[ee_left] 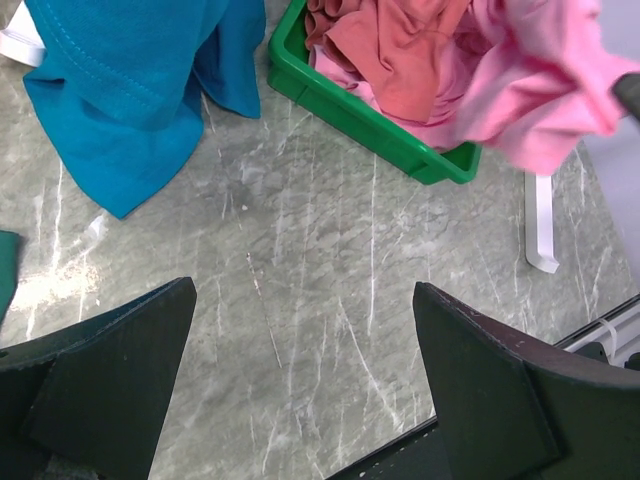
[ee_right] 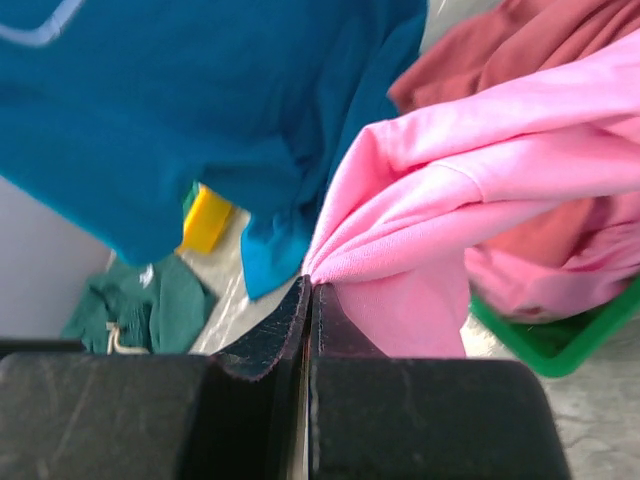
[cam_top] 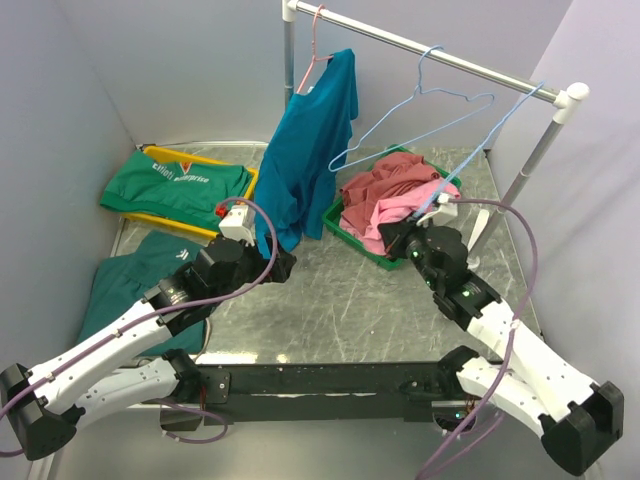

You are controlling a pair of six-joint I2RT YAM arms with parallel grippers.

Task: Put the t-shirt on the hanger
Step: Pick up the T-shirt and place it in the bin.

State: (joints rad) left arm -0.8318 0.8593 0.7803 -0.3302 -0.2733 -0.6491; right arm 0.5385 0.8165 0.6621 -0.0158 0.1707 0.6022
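Note:
The bright pink t-shirt point(cam_top: 425, 203) lies bunched in the green bin point(cam_top: 345, 228), with one fold pulled up out of it. My right gripper point(cam_top: 395, 238) is shut on that fold; in the right wrist view the pink cloth point(ee_right: 470, 170) fans out from the pinched jaws point(ee_right: 308, 285). A light-blue wire hanger point(cam_top: 456, 93) hangs on the rail point(cam_top: 400, 40) above the bin, and a second one point(cam_top: 490, 145) slants down toward the bin. My left gripper point(cam_top: 285, 262) hovers open over bare table point(ee_left: 305, 290), beside the hem of the teal-blue shirt point(ee_left: 120, 90), holding nothing.
The teal-blue shirt point(cam_top: 310, 150) hangs from a pink hanger point(cam_top: 312, 60) at the rail's left end. A dusty rose garment point(cam_top: 385, 180) shares the bin. A green shirt point(cam_top: 175, 185) lies on a yellow tray, a dark green garment point(cam_top: 130, 275) on the table. The rail's right post point(cam_top: 530, 160) stands close to my right arm.

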